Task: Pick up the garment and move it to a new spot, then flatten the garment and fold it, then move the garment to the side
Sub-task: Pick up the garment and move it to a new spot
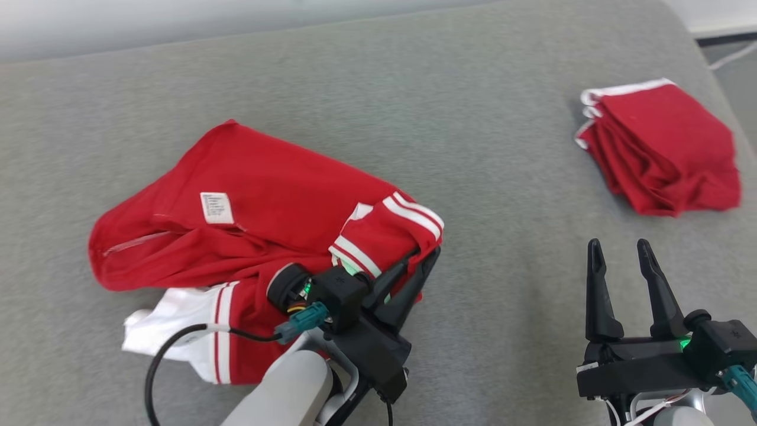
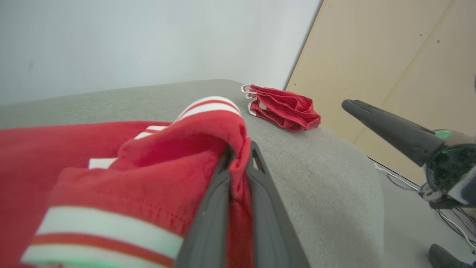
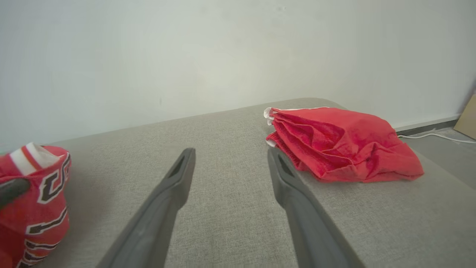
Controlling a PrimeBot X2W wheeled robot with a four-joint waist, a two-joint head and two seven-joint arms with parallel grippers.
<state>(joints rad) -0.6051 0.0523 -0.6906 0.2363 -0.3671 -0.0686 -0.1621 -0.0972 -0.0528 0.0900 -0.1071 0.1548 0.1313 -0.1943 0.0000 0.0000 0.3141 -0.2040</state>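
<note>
The red jersey [image 1: 266, 201] [image 2: 148, 167] lies crumpled in a loose heap on the desk [image 1: 473, 118], well apart from the folded red garment [image 1: 662, 148] and on the robot's left of it. Its knit cloth is soft and matte, creased into rounded folds. A white-and-red striped band [image 1: 414, 214] edges the hem nearest the folded garment. A white panel [image 1: 171, 331] with thin red stripes sticks out on the side of the heap farthest from it.

The left claw [image 1: 424, 255] [image 2: 241, 150] is pinched together on a fold of the jersey at the striped end. Red cloth is pressed between the two dark fingers and humps over their tips. Its pale forearm [image 1: 290, 390] rises from the lower edge of the head view, angled toward the folded garment, with a black cable [image 1: 171, 349] looping beside it.

The right claw [image 1: 618, 245] [image 3: 231, 152] stands apart and empty above bare desk, nearer the robot than the folded garment, fingers pointing away from the robot.

The folded garment is a thick, slightly rumpled stack with white piping at one edge. The desk is covered in grey woven fabric and has a rounded corner.

A small white care label [image 1: 216, 207] is sewn on the jersey, its print too small to read. In the right wrist view the jersey [image 3: 37, 193] bears black block lettering outlined in white, which I cannot make out.
</note>
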